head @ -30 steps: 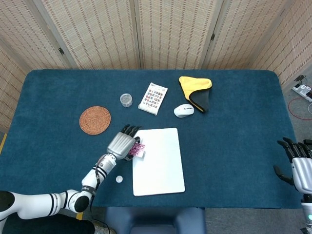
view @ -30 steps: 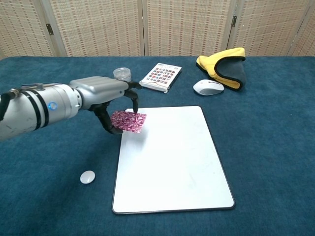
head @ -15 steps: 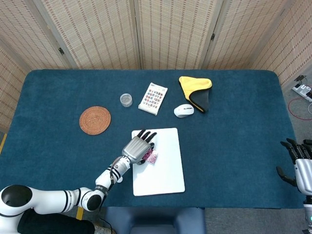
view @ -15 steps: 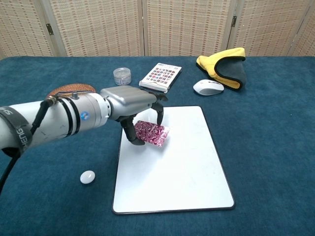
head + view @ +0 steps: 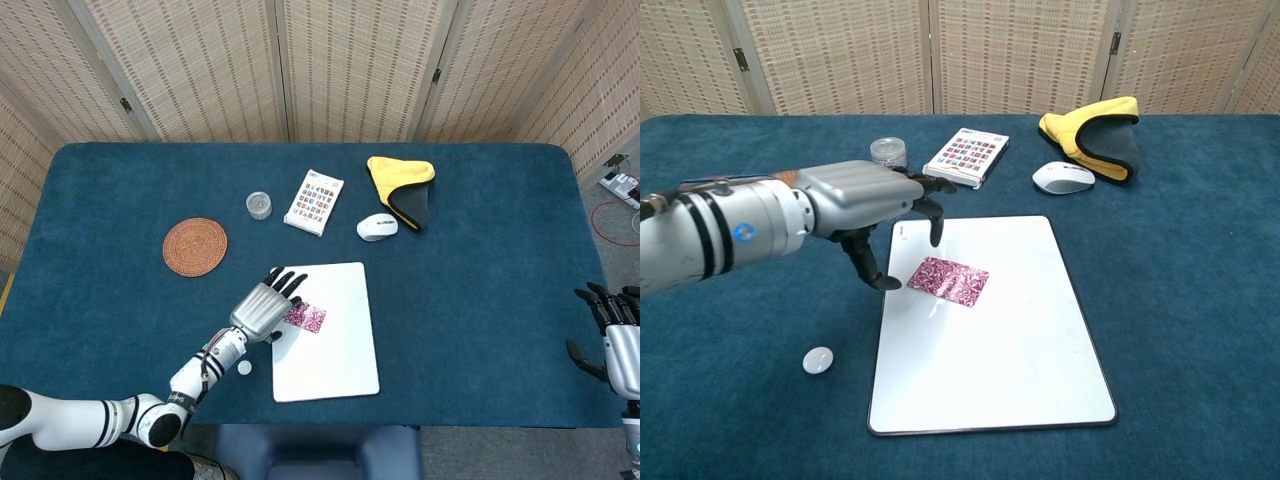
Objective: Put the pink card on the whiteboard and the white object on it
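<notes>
The card (image 5: 948, 280) lies flat on the whiteboard (image 5: 1010, 350), at about 4 o'clock from the left hand (image 5: 875, 205) in the chest view and clear of its fingers, which are spread and hold nothing. The white object (image 5: 818, 360) rests on the table (image 5: 1180, 300) at 9 o'clock from the whiteboard. The right hand (image 5: 612, 340) sits at the table's right edge, fingers apart and empty.

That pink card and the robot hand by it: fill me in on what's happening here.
The pink card lies flat on the whiteboard. The left hand hovers open beside it, holding nothing. The small white object sits on the table left of the whiteboard, not yet placed on the card. The right hand hangs open at the table's far right edge.
</notes>
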